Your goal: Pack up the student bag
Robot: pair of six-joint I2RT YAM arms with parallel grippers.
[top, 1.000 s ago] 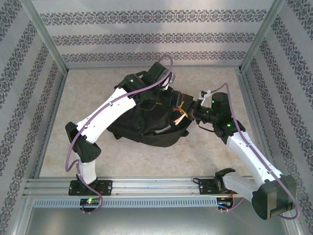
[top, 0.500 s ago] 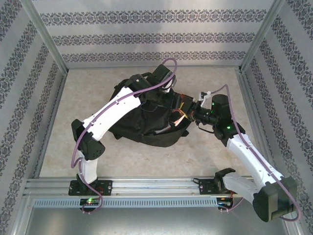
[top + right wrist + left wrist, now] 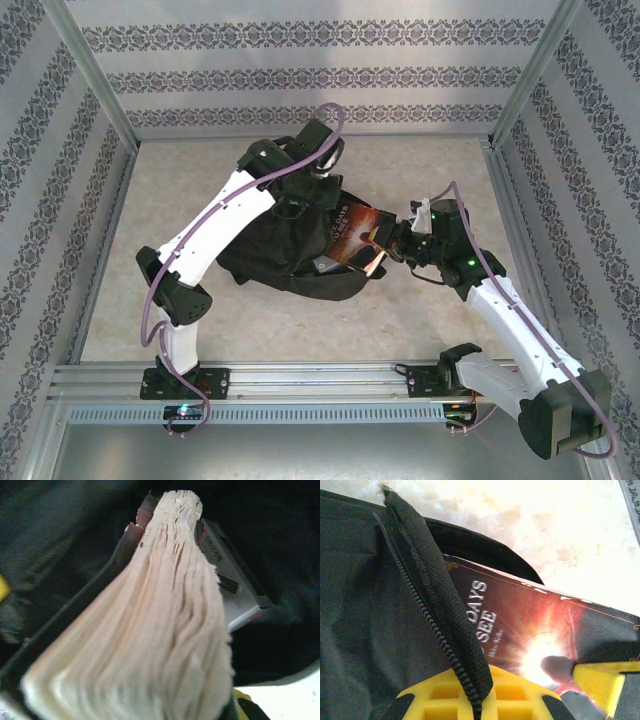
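While slack, black student bag (image 3: 285, 255), zip edge (image 3: 436, 611) gripped by left fingers (image 3: 437, 696), book (image 3: 355, 232) gripped by right fingers (image 3: 606, 680)

The table (image 3: 200, 170) is overlooked from high behind its near edge, while the book (image 3: 355, 232) and student bag (image 3: 270, 255) at its middle are shared with both wrist views, seen very close: the cover from the left, the page edges from the right.

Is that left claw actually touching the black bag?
Touching. In the left wrist view the student bag's zip edge runs down between the yellow fingers of the left gripper, pinched there.
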